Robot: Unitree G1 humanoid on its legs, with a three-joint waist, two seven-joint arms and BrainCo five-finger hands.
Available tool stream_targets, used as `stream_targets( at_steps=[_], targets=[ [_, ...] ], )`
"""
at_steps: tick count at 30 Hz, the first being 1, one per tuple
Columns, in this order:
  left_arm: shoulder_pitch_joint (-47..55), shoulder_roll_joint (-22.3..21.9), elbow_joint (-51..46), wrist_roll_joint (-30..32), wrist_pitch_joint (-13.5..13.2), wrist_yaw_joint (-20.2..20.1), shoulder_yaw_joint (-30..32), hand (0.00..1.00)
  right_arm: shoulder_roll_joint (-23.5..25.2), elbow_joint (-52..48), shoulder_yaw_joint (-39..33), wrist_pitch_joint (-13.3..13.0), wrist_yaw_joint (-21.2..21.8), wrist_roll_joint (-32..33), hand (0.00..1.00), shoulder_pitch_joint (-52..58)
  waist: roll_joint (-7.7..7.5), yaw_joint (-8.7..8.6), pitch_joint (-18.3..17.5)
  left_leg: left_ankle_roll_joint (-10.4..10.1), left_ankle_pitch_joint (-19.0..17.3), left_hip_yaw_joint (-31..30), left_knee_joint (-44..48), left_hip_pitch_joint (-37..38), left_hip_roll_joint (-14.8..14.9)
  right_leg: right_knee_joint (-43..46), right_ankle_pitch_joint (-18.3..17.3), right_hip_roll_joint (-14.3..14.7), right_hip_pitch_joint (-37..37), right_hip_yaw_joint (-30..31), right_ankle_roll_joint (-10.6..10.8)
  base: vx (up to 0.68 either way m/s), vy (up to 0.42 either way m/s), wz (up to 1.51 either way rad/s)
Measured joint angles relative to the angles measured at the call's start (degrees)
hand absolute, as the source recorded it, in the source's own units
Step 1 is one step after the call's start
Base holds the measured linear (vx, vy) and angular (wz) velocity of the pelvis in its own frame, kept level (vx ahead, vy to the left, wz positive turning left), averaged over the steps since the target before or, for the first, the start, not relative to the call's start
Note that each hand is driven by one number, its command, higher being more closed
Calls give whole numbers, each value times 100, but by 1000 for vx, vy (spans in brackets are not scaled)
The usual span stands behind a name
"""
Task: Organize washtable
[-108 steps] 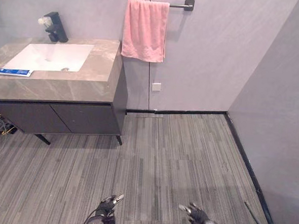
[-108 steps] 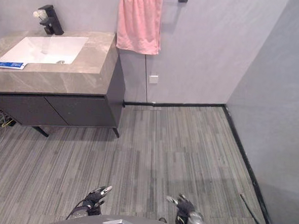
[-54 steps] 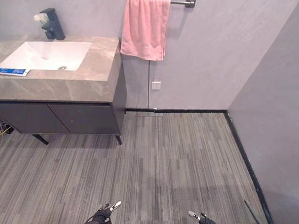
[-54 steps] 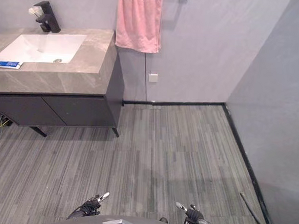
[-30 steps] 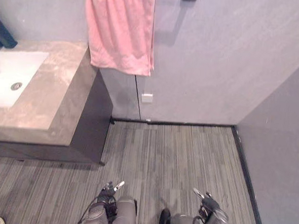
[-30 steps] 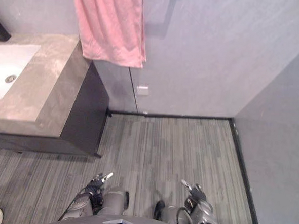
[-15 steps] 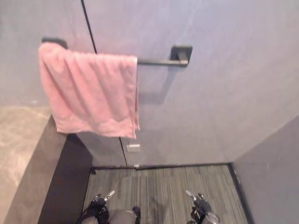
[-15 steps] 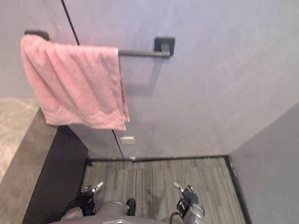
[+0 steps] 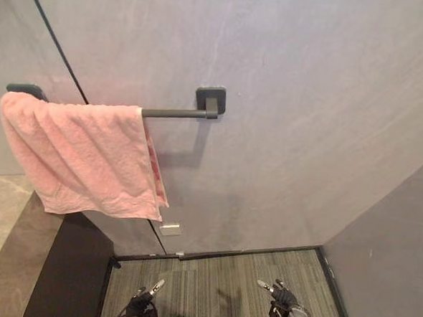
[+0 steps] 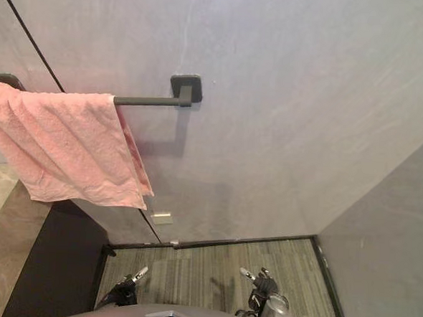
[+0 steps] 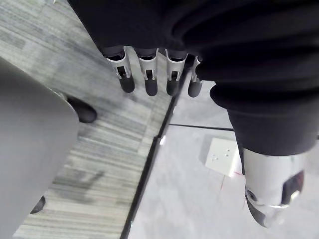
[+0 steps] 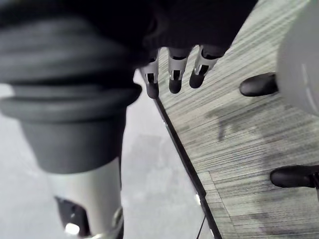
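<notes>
- The pink towel (image 9: pixel 82 158) hung over the dark bar (image 9: pixel 175 113) on the grey wall. It was bunched toward the end above the washtable (image 9: pixel 0 210), and the bracket end of the bar was bare.
- The washtable's stone-look top showed at the lower left, just under the towel's hem, with its dark cabinet (image 9: pixel 67 279) below.
- The left hand (image 9: pixel 143 305) was down low near the floor (image 9: pixel 218 281). Its fingers (image 11: pixel 149 74) were straight and relaxed, with nothing in them.
- Same story for the right hand (image 9: pixel 283 301): its fingers (image 12: pixel 174 74) were loose and extended, and it was empty. Both hands were well apart from the towel.
- My read on handling:
  - The towel looked like ordinary terry cloth, so soft, light and floppy, with zero stiffness.
  - There was nothing fragile about it.
  - The nap should give the fingertips decent grip, but I'd guess the cloth slides easily on that smooth bar.
- Where I'd grab:
  - To straighten it, I'd pinch the top fold right at the bar, one hand toward each side edge, and spread it along the bare stretch.
  - To take it down, I'd pinch through both layers near the top.
  - Tugging just the low front corner would probably drag the whole thing off one side in a heap.
- Watch-out: a one-layer pinch will likely let the back half slip free.
</notes>
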Motion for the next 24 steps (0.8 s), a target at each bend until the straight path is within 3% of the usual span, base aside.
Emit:
stream_targets(
  at_steps=[8,10,13,17,20,22,24],
  targets=[
    [208,70,-534,-278,-47,125,-38,0,-66,-1658,1423,-195,14,-36,0,-273,-161,52,67,-13,-158,-106,384,-308,-2,-227,119,58,25,-33,-25,52,-32,3],
    [325,-14,-1045,-367,-107,164,-153,0,-85,-1878,1682,-259,24,-36,0,-322,-102,77,130,33,-293,-192,809,-554,-68,-194,120,-3,14,-59,-24,1,62,19],
    [359,-151,-1869,-474,-299,228,-299,0,-151,-2190,1976,-314,37,-36,0,-642,115,108,420,44,-392,-441,1614,-1157,-164,103,106,-87,-226,-237,-31,-108,93,32],
    [376,-138,-2303,-487,-306,308,-584,0,-219,-2285,2040,-281,19,-56,0,-816,217,175,560,55,-543,-249,1438,-1236,-77,532,-103,-282,-432,-494,-25,-141,116,37],
    [586,-145,-2553,-433,-290,328,-917,0,-320,-2711,2023,-284,-13,-365,0,-750,162,45,562,1,-454,144,1170,-1152,-90,649,-232,-521,-479,-551,34,-78,121,31],
    [735,-134,-2843,-436,-271,336,-1016,0,-313,-2825,2008,-282,-114,-581,0,-718,145,10,541,-94,-183,208,926,-1046,-139,645,-192,-566,-488,-504,105,-31,102,-1],
    [846,-118,-3280,-505,-260,333,-1057,0,-272,-2837,1995,-266,-136,-708,0,-597,76,-53,463,-52,123,245,349,-766,-275,555,-149,-668,-454,-489,173,24,61,0]
  ],
)
